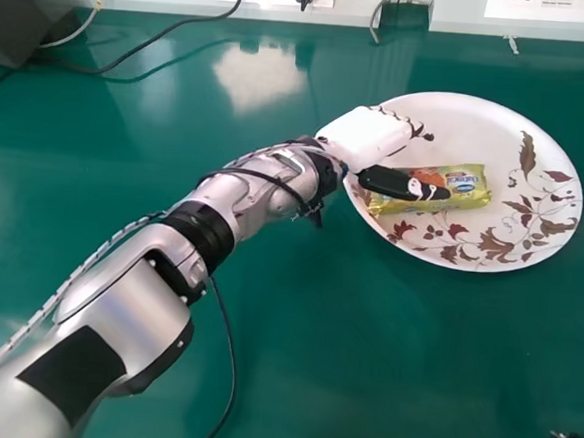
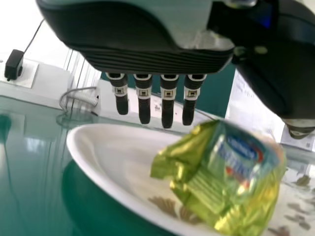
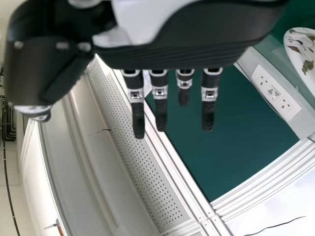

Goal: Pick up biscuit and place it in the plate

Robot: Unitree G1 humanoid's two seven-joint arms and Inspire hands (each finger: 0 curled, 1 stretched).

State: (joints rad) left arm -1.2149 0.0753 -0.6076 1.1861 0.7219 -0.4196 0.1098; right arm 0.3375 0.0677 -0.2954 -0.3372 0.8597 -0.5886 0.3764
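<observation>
One yellow-green foil biscuit packet [image 1: 467, 182] lies toward nine o'clock on a round white leaf-patterned plate [image 1: 459, 120]. The left robot hand [image 1: 363, 136], at ten o'clock, is wide open; the right robot hand [image 3: 187, 51] is too.

bright scene; white glare on green table [image 1: 383, 356]; dark shadow under plate [image 2: 81, 147]; lines bowed in right wrist view.

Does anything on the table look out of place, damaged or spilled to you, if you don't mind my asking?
No, nothing stands out. The plate sits upright, and the biscuit packet lies inside its rim; the wrapper is creased, with no tear that I can see. The left hand is open over it.
</observation>
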